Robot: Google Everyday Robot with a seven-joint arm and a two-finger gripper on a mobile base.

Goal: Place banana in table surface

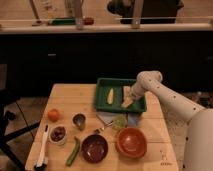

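Tabletop [75,97] of tan planks, dim room; green tray [98,95] at rear; gripper [131,96] lowered into tray beside pale banana [126,104]; grip state cannot be told; step judged: pickup; next: lift clear of rim, set on bare planks.

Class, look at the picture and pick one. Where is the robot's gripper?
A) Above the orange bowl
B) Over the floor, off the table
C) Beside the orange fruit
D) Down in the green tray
D: the gripper sits low inside the green tray, to the right of the one pale banana-like piece lying there, far from the bowls and the fruit.
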